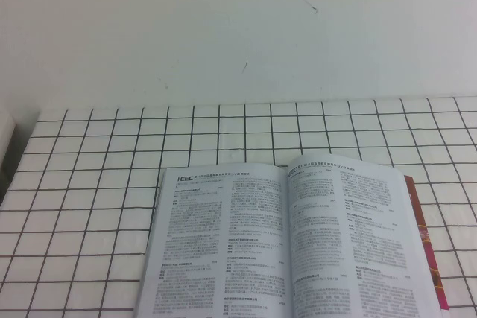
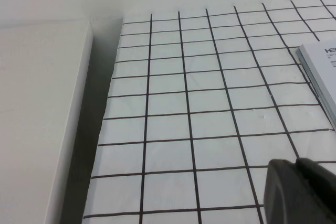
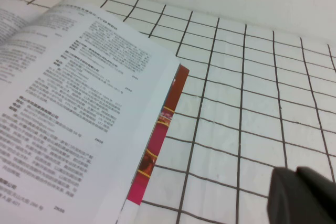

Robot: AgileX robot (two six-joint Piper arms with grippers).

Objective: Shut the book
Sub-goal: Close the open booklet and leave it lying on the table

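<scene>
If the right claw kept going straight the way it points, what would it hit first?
Probably the checked cloth; depth is unclear. The open book lies off to its left. The right claw hangs over cloth right of the book; the left claw hangs over cloth left of it.

- The left gripper [image 2: 302, 192] shows only in the left wrist view, as a dark, matte, rounded block cut off by the lower right corner of the frame.
- A faint seam runs across the top of that block. No more of the left arm can be seen.
- The right gripper [image 3: 304, 196] shows only in the right wrist view, again a dark rounded block in the lower right corner.
- Neither gripper holds or touches anything that shows.
</scene>
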